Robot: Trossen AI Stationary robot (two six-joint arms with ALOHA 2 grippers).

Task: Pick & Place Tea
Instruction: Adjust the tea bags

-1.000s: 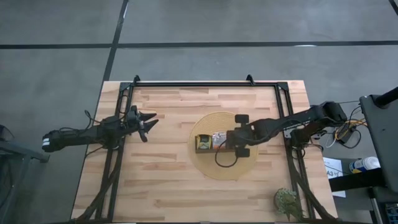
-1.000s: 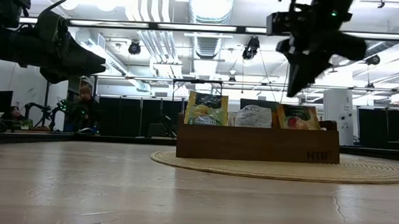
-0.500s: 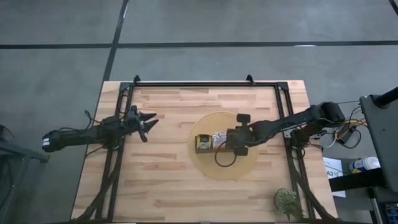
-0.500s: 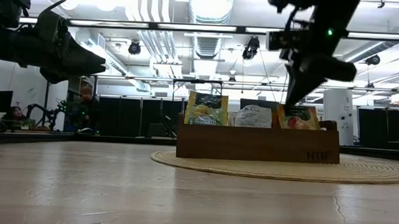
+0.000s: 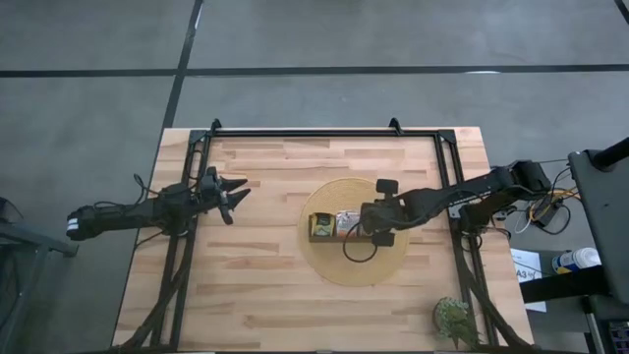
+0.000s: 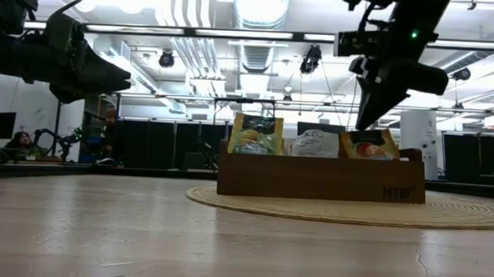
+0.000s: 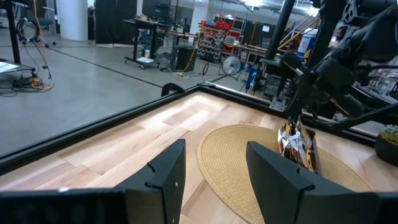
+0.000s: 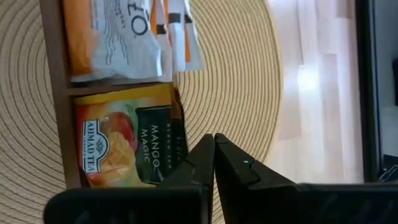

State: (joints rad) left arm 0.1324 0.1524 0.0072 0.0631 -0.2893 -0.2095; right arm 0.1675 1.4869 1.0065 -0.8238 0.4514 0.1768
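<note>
A brown wooden tray [image 6: 320, 188] stands on a round woven mat [image 5: 356, 258] mid-table. The tea stands upright in its three compartments: yellow-green packets [image 6: 257, 135], white packets [image 6: 314, 143] with orange marks, and orange mango packets [image 8: 127, 146]. My right gripper [image 6: 363, 125] is shut and slants down from the table's right. Its tip [image 8: 213, 140] is just over the top edges of the orange packets [image 6: 369, 144]. My left gripper [image 7: 217, 180] waits open and level at the table's left [image 5: 234, 192], nothing between its fingers.
Black frame rails [image 5: 324, 133] run along the table's far, left and right edges. A green plant-like thing [image 5: 452, 317] sits at the near right corner. Bare wood lies between the left gripper and the mat.
My right gripper, still shut, has tipped and rolled a little above the orange packets at the tray's right end. It has kept roughly the same place over them.
</note>
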